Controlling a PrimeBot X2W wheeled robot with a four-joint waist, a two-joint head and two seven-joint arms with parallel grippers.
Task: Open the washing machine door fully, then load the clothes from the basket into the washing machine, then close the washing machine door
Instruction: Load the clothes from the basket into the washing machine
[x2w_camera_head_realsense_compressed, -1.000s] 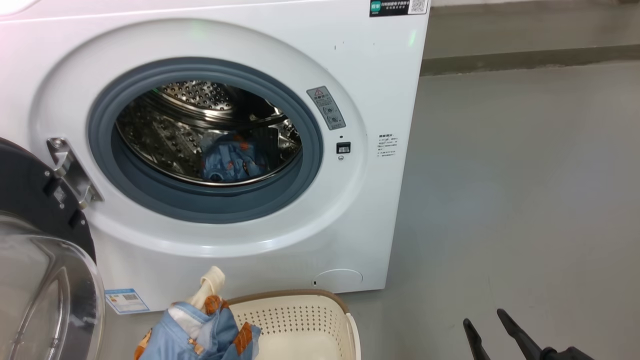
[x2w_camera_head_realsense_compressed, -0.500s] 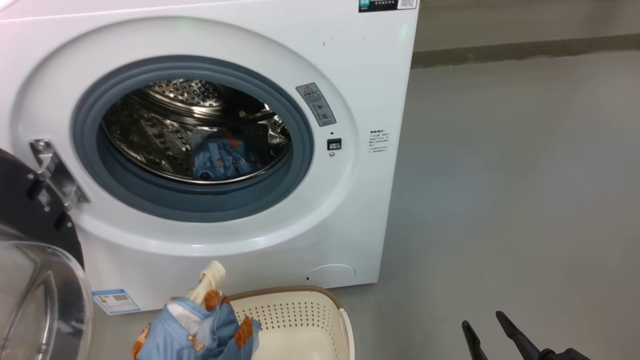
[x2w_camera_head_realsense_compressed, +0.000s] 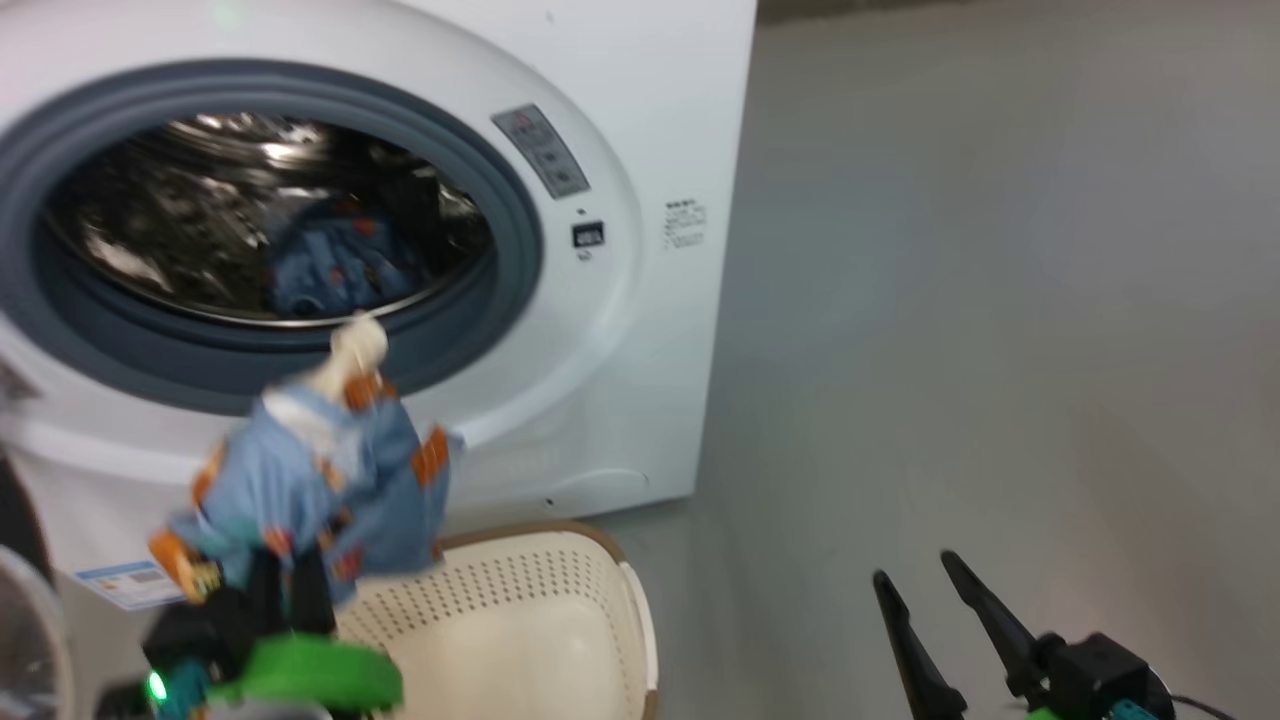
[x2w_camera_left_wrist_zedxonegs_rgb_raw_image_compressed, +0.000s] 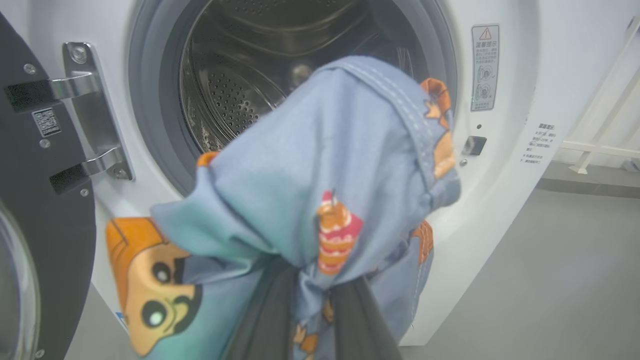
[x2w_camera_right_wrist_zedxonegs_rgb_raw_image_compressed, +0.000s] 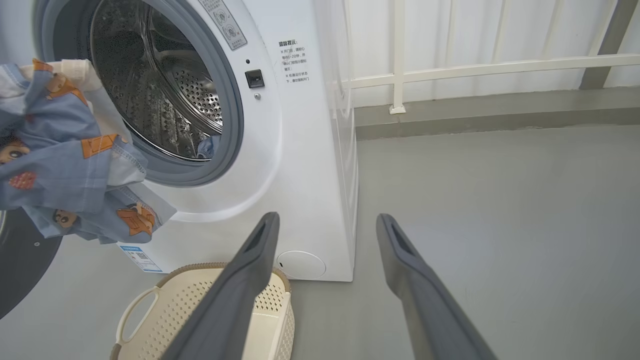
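The washing machine (x2w_camera_head_realsense_compressed: 640, 150) stands with its drum open, and a blue garment (x2w_camera_head_realsense_compressed: 330, 265) lies inside. The black washing machine door (x2w_camera_left_wrist_zedxonegs_rgb_raw_image_compressed: 45, 200) is swung wide to the left on its steel hinge. My left gripper (x2w_camera_left_wrist_zedxonegs_rgb_raw_image_compressed: 310, 300) is shut on a bundle of light blue clothes (x2w_camera_head_realsense_compressed: 320, 480) with orange figures. It holds the bundle in the air above the basket (x2w_camera_head_realsense_compressed: 610, 560), just below the drum mouth. The basket's cream inside looks bare. My right gripper (x2w_camera_head_realsense_compressed: 914, 567) hangs open over the floor to the right, with nothing between its fingers (x2w_camera_right_wrist_zedxonegs_rgb_raw_image_compressed: 250, 260).
Grey floor (x2w_camera_head_realsense_compressed: 1000, 300) spreads to the right of the machine. A white railing (x2w_camera_right_wrist_zedxonegs_rgb_raw_image_compressed: 400, 75) and a low kerb run behind it. A blue energy label (x2w_camera_head_realsense_compressed: 125, 585) sits low on the machine's front. The basket stands close against the washer.
The camera has shifted, so the machine looks nearer and further left. My left gripper has lifted the blue bundle from the basket's edge up toward the drum opening. The right gripper stays open.
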